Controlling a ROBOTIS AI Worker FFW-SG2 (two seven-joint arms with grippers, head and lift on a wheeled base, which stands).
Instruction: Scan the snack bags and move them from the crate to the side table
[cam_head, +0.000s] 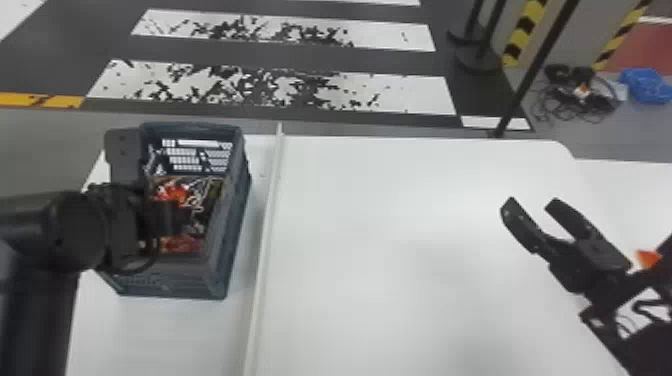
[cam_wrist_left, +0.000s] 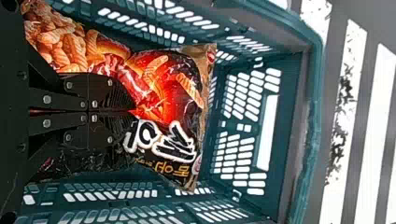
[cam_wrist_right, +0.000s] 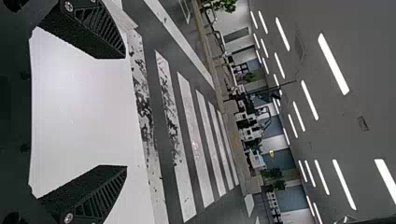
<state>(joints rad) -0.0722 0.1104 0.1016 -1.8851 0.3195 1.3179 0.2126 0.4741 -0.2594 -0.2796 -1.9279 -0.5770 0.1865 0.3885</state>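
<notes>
In the head view my left gripper (cam_head: 170, 217) reaches into the dark crate (cam_head: 232, 215) at the left, over the snack bags (cam_head: 175, 192). In the left wrist view, my left gripper (cam_wrist_left: 133, 112) is shut on a black and red snack bag (cam_wrist_left: 161, 100), its surface creased at the fingertips. The crate (cam_wrist_left: 292, 135) surrounds the bag with green slotted walls. Far right in the head view, my right gripper (cam_head: 527, 212) is above the white table, open, with nothing between its fingers. In the right wrist view my right gripper (cam_wrist_right: 123, 112) has its fingers wide apart.
A pale raised strip (cam_head: 267, 210) runs along the table between the crate and the broad white tabletop (cam_head: 390, 240). A dark pole (cam_head: 532, 75) rises behind the table's far edge. Cables (cam_head: 575, 97) and a blue object (cam_head: 647, 86) lie on the floor at the back right.
</notes>
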